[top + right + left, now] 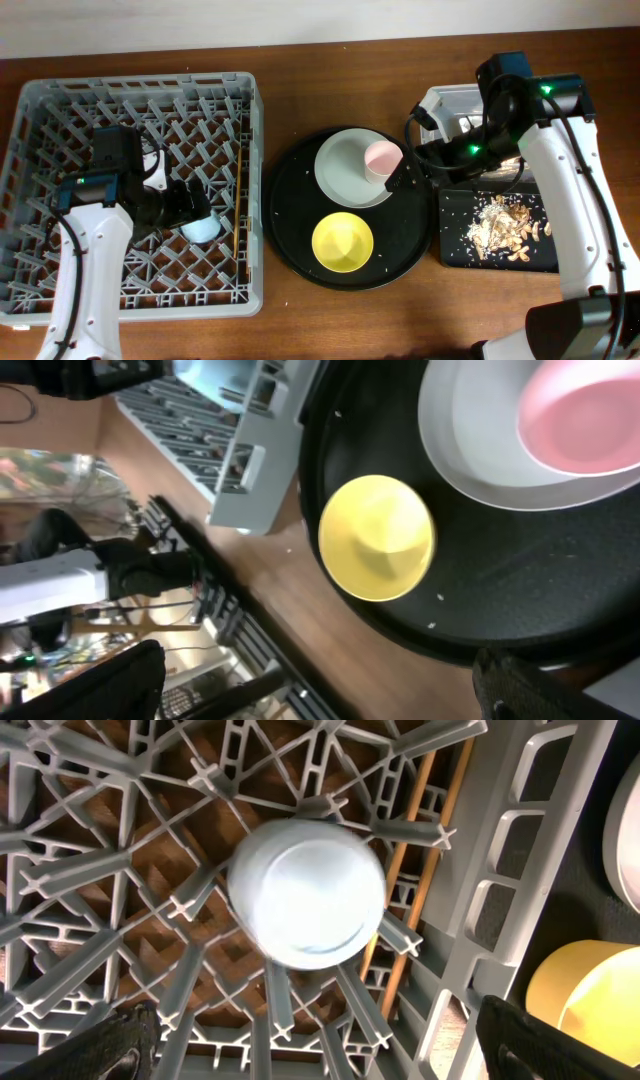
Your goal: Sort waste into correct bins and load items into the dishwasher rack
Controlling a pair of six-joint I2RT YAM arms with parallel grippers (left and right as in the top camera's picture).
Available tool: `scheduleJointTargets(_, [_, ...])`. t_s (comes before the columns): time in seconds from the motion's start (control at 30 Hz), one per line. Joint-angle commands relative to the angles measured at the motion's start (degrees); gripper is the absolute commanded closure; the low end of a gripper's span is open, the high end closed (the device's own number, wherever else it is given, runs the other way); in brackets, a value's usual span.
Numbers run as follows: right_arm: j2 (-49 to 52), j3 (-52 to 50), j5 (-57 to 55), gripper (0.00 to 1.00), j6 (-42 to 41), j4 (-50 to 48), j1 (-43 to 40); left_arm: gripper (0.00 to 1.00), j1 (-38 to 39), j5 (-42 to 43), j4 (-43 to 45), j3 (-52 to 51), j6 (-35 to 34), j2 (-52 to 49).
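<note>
Three dishes not yet loaded: pink cup [381, 160], grey-white plate [345, 170] and yellow bowl [343, 242], all on the round black tray [290, 215] at frame centre. The rack [40, 95] fills the left of the overhead view.

- Blue cup [305, 890] sits mouth-down among the rack's pegs, lower right part of the rack. Chopsticks [420, 850] lie along the rack's right wall, just beside the cup.
- Left pincer [338, 1042] hangs over the cup with its jaws wide apart, touching nothing.
- Right pincer [325, 685] also has its jaws spread and is empty. In the overhead view it sits just right of the pink cup, which stands on the plate's right side.
- Food scraps [505, 225] are in the shallow black tray [455, 255], right of frame. The clear tub [450, 100] above it is mostly hidden by the arm.

Risks, as I judge them:
- The left arm is low over the pegs. A sideways exit could clip the blue cup and knock it off its seat, or nudge the chopsticks through the grid (thin sticks, wide gaps).
- A pinch on the pink cup's rim that lands off-centre could tip it, or drag the plate beneath it across the tray.
- The plate lies flat, so a jaw may skid over its rim instead of getting under.
- Loose crumbs dot the round tray, so dishes may slide on them.
</note>
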State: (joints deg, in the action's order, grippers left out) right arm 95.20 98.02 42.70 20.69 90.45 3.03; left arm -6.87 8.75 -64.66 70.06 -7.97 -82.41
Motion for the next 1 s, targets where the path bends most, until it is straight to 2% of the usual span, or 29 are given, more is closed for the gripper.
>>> scheduleJointTargets(0.0, [0.0, -0.26, 3.61, 0.01, -0.28, -0.31, 0.94, 0.01, -0.04, 2.78, 0.07, 3.48, 0.07, -0.28])
scheduleJointTargets(0.1, [0.0, -0.37, -1.14, 0.01, -4.57, -6.4, 5.35, 0.01, -0.04, 15.93, 0.48, 8.09, 1.57, -0.07])
scheduleJointTargets(0.13, [0.0, -0.37, -10.64, 0.01, -13.53, -13.4, 9.84, 0.01, -0.04, 22.32, 1.29, 9.86, 1.57, -0.07])
scheduleJointTargets(0.23, [0.11, -0.37, -32.2, 0.01, -23.15, -21.59, 17.88, 0.01, -0.04, 22.93, 2.08, 9.9, 1.57, -0.15])
scheduleJointTargets(0.3, [1.29, -0.37, -35.78, 0.01, -23.96, -24.24, 21.94, 0.01, -0.02, 22.95, 2.05, 9.9, 1.57, -0.15])
scheduleJointTargets(0.33, [2.27, -0.37, -35.98, 0.1, -24.46, -25.05, 22.97, 0.01, -0.04, 22.93, 2.05, 9.9, 1.57, -0.13])
scheduleJointTargets(0.37, [3.43, -0.37, -37.68, 0.34, -25.11, -25.42, 23.3, 0.01, -0.04, 22.93, 2.05, 9.9, 1.57, -0.13])
scheduleJointTargets(0.4, [5.14, -0.37, -42.86, 0.52, -28.26, -25.4, 23.21, 0.01, -0.04, 22.93, 2.05, 9.9, 1.57, -0.15])
scheduleJointTargets(0.43, [6.88, -0.37, -45.92, 0.58, -29.4, -25.38, 22.99, 0.01, -0.04, 22.93, 2.05, 9.9, 1.57, -0.13])
scheduleJointTargets(0.5, [11.06, -0.37, -45.94, 0.62, -29.33, -25.38, 22.8, 0.01, -0.04, 22.93, 2.05, 9.9, 1.57, -0.13])
scheduleJointTargets(0.67, [19.1, -0.37, -48.81, 0.63, -29.14, -27.58, 22.84, 0.01, -0.04, 22.93, 2.05, 9.9, 1.57, -0.15])
scheduleJointTargets(0.73, [20.39, -0.37, -49.9, 0.64, -29.16, -28.63, 22.84, 0.01, -0.04, 22.93, 2.05, 9.9, 1.57, -0.13])
scheduleJointTargets(0.87, [20.7, -0.76, -49.83, 0.76, -29.16, -29.0, 22.84, 0.01, -0.04, 22.93, 2.05, 9.9, 1.57, -0.15])
scheduleJointTargets(0.97, [20.7, -2.89, -49.9, 0.76, -29.14, -29.97, 22.82, 0.01, -0.04, 22.95, 2.05, 9.9, 1.57, -0.15])
